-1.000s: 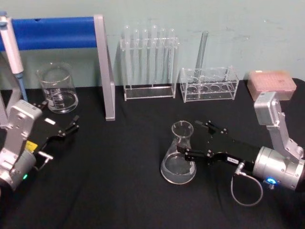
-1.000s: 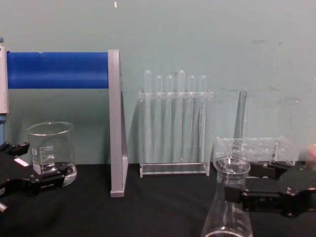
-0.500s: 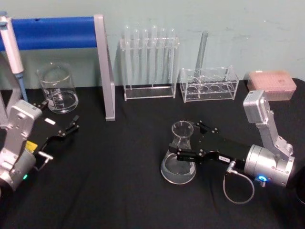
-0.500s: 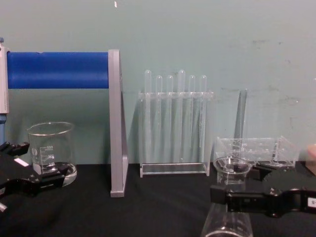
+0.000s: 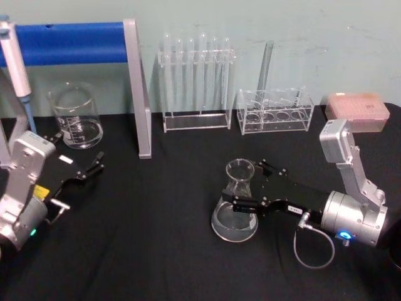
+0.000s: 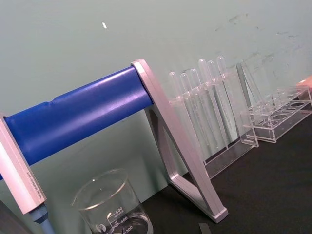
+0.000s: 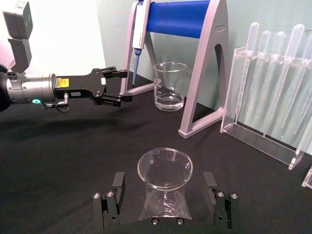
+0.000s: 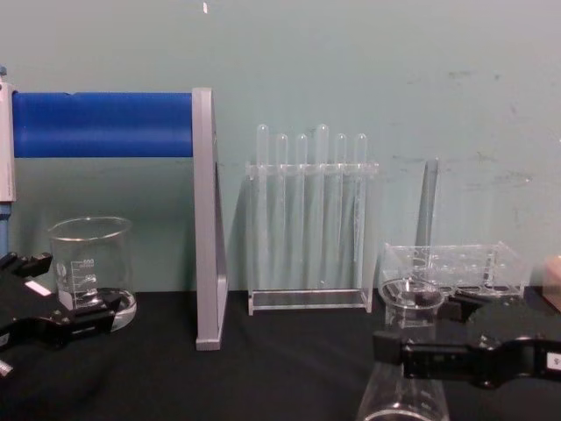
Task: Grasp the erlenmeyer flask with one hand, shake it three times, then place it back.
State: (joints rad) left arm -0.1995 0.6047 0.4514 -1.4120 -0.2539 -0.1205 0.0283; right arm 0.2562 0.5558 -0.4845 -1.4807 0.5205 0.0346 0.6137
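Observation:
The erlenmeyer flask [image 5: 236, 204] stands upright on the black table, right of centre. My right gripper [image 5: 248, 187] is open and reaches in from the right at neck height, one finger on each side of the neck. In the right wrist view the flask [image 7: 165, 171] sits between the two fingers [image 7: 116, 195], with a gap on both sides. From the chest, the near finger [image 8: 425, 355] crosses in front of the flask [image 8: 404, 399] below its rim. My left gripper [image 5: 95, 165] is open and parked at the left, far from the flask.
A glass beaker [image 5: 76, 116] stands back left under a blue-barred stand [image 5: 70, 42] holding a pipette. A rack of test tubes [image 5: 195, 81] and a lower clear rack [image 5: 276, 111] line the back. A pink box [image 5: 355, 110] sits back right.
My right gripper slid leftward, so its fingers now reach past the flask's neck on both sides; most of this happened in the first half second. The flask and left arm stayed put.

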